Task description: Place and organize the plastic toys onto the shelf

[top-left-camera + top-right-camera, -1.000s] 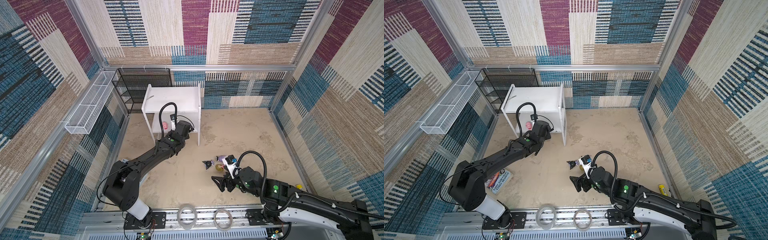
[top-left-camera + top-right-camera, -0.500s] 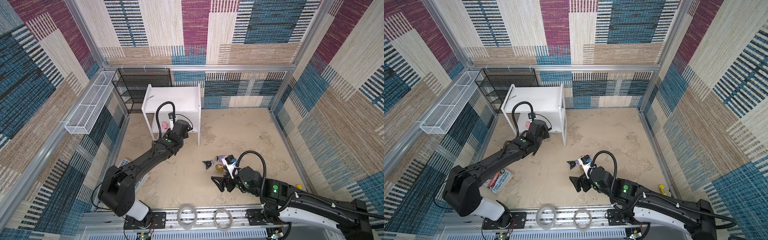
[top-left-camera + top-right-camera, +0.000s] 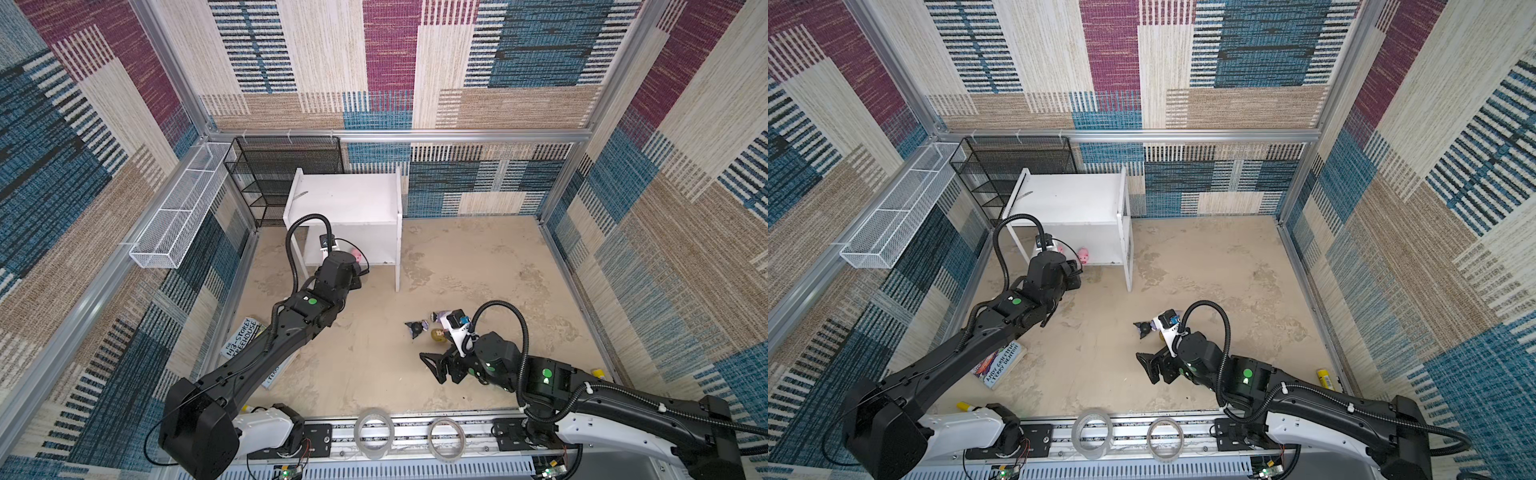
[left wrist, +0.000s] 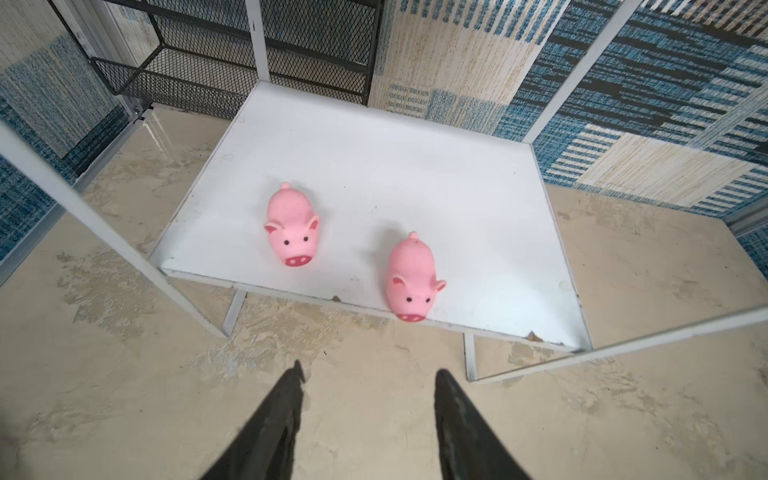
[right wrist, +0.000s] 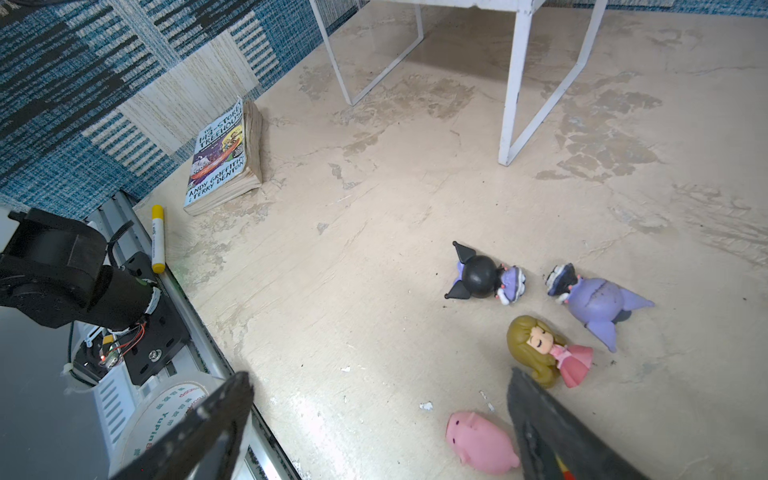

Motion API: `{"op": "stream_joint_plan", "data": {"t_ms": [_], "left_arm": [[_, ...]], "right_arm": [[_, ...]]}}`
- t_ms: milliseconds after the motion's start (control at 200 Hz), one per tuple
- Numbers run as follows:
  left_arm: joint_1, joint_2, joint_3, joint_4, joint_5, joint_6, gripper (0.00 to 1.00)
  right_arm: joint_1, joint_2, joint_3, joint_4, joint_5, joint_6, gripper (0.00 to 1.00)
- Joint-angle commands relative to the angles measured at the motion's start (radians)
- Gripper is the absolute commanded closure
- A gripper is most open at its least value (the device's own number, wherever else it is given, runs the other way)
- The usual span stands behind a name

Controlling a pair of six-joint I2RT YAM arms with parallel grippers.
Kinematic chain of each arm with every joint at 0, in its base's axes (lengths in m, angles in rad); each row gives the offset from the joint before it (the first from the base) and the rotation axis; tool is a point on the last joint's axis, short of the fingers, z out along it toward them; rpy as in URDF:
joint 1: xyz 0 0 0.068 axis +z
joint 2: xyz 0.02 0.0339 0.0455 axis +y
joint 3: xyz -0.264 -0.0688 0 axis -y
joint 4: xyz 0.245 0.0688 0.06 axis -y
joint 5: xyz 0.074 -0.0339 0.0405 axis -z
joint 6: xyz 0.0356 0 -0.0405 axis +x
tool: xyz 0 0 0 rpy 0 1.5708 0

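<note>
The white shelf (image 3: 345,199) stands at the back left. Two pink pigs (image 4: 291,226) (image 4: 411,280) sit on its lower tier (image 4: 415,166), snouts toward the front edge; one pig (image 3: 1084,254) also shows in a top view. My left gripper (image 4: 370,374) hovers over the floor just in front of that tier, open and empty. My right gripper (image 5: 378,380) is open wide above the floor. A pink pig (image 5: 482,442) lies beside one of its fingers, with the blond pink-dressed doll (image 5: 544,351) and two black-and-purple figures (image 5: 484,276) (image 5: 594,303) lying just past it.
A paperback book (image 5: 224,158) lies by the left wall. A yellow tube (image 5: 157,239) rests near the front rail and another yellow tube (image 3: 1325,377) at the right wall. The black mesh rack (image 3: 282,174) and white wire basket (image 3: 178,212) are at the back left. Tape rolls (image 3: 374,432) sit on the front rail.
My left gripper has drawn back from the shelf's lower tier toward the front. The right arm has not moved.
</note>
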Motion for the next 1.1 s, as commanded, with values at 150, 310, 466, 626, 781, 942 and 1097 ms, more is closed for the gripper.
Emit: {"op": "stream_joint_plan", "data": {"t_ms": [150,310,466,626,781,942,1097], "left_arm": [[0.019,0.022,-0.006,0.041,0.145,0.044,0.69],[0.028,0.077,0.044,0.053,0.166,0.064,0.76],[0.034,0.139,0.105,0.033,0.178,0.082,0.77],[0.039,0.192,0.168,-0.030,0.156,0.078,0.79],[0.041,0.212,0.183,-0.020,0.169,0.098,0.78],[0.043,0.249,0.229,-0.059,0.173,0.110,0.72],[0.043,0.273,0.241,-0.065,0.156,0.116,0.69]], "right_arm": [[0.000,0.024,0.010,0.063,-0.015,-0.017,0.03],[0.001,-0.003,-0.002,0.056,-0.004,-0.007,0.03],[0.001,-0.046,-0.017,0.042,0.005,0.009,0.03],[0.001,-0.076,-0.027,0.030,0.012,0.019,0.03],[0.001,-0.074,-0.034,0.035,0.013,0.019,0.03],[0.001,-0.067,-0.034,0.039,0.010,0.016,0.03],[0.001,-0.068,-0.036,0.040,0.010,0.016,0.03]]}}
